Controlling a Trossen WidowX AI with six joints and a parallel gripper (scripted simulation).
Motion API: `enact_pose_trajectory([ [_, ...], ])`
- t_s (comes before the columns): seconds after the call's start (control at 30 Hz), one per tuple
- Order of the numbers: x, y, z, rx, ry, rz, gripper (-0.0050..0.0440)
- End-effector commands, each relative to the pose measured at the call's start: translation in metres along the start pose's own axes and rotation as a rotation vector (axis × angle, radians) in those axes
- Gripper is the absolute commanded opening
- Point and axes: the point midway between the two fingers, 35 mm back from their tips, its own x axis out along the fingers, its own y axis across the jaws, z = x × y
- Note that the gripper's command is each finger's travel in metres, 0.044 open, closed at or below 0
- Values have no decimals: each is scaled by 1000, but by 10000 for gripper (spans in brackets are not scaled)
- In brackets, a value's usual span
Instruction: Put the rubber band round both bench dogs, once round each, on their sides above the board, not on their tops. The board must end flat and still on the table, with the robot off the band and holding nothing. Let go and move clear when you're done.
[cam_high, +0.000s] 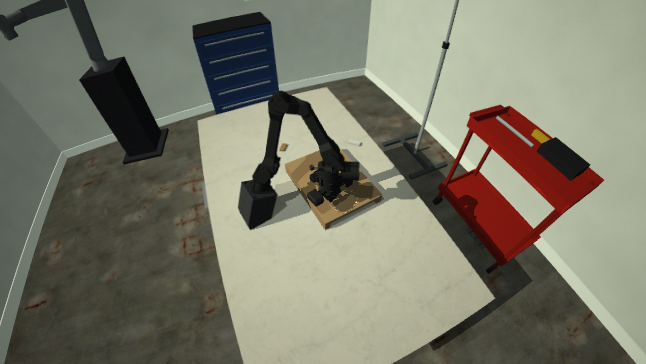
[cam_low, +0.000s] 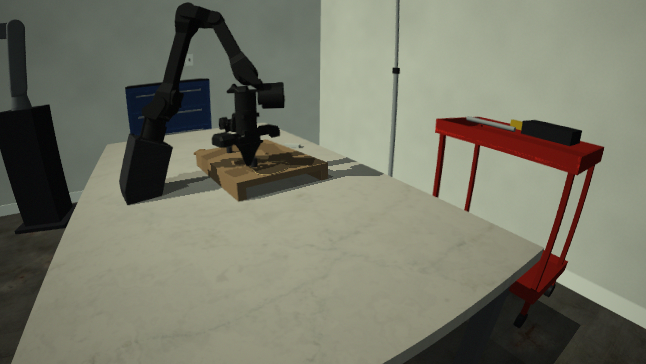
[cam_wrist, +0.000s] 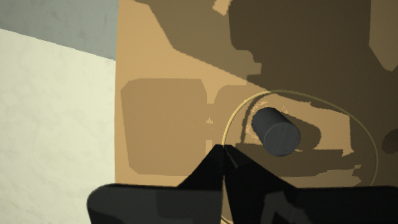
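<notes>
Fully clenched jaws, pinching the rubber band (cam_wrist: 235, 112), beside a bench dog (cam_wrist: 276, 132), above the board (cam_wrist: 165, 125).

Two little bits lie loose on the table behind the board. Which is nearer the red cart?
The white cylinder; the brown block lies over by the arm.

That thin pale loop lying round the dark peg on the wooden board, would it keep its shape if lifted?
Probably not. The rubber band is very thin and lies slack round the bench dog, so it likely flops and stretches. It looks light. The shut gripper pinches its near edge.
</notes>
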Motion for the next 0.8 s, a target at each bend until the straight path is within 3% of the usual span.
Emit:
enact_pose_trajectory([
  [0.0,-3,-5,-4,163,9,-11,-50],
  [0.77,-3,-8,-7,893,5,-15,-50],
])
